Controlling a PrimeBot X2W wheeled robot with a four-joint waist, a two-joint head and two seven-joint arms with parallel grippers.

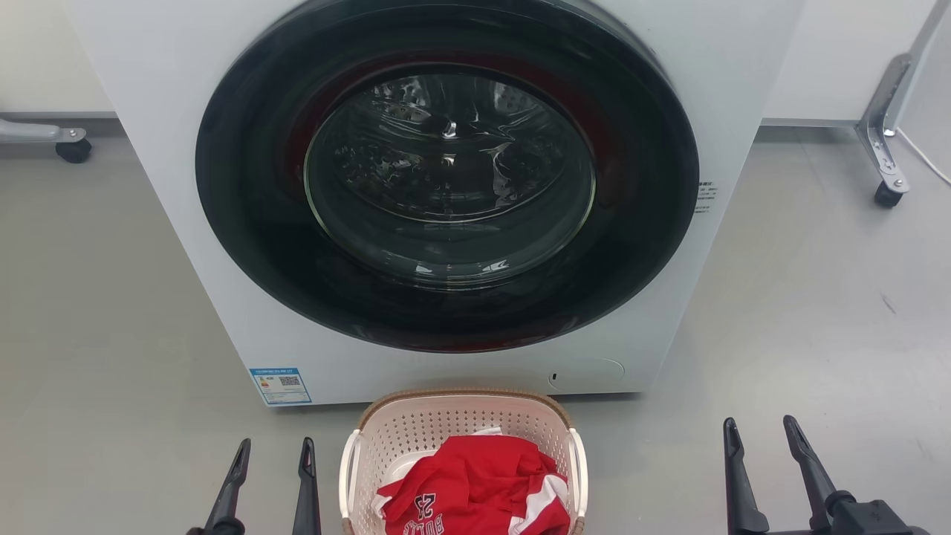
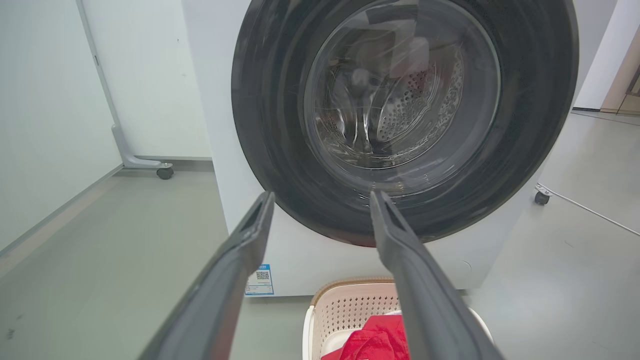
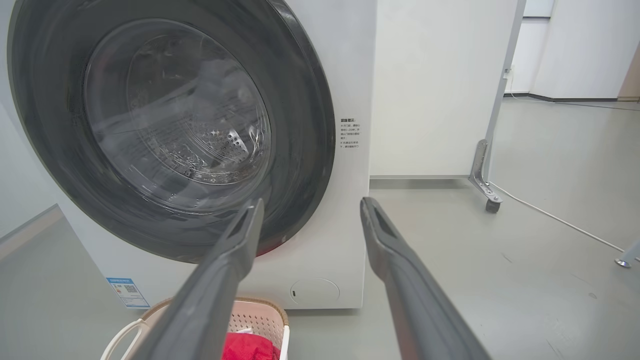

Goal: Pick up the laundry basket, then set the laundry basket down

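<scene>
**Basket on the floor before the washer, both pincers empty**

The laundry basket (image 1: pixel 461 427) sits on the grey floor (image 1: pixel 89 334) at the bottom centre of the head view. Its brown far rim lies just in front of the base of the washer (image 1: pixel 186 223). A red garment (image 1: pixel 475 483) with white trim and lettering lies bundled inside it.

At the lower left of the frame, the left pincer (image 1: pixel 275 446) stands near the basket's left side without touching it. Its two dark fingers are parted and hold nothing. At the lower right, the right pincer (image 1: pixel 760 423) is well apart from the basket, its fingers likewise spread and empty.

The white washer takes up the upper frame. Its round, dark-rimmed glass door (image 1: pixel 252 245) is closed, and the drum shows through. A blue label (image 1: pixel 281 386) marks its lower left corner.
</scene>
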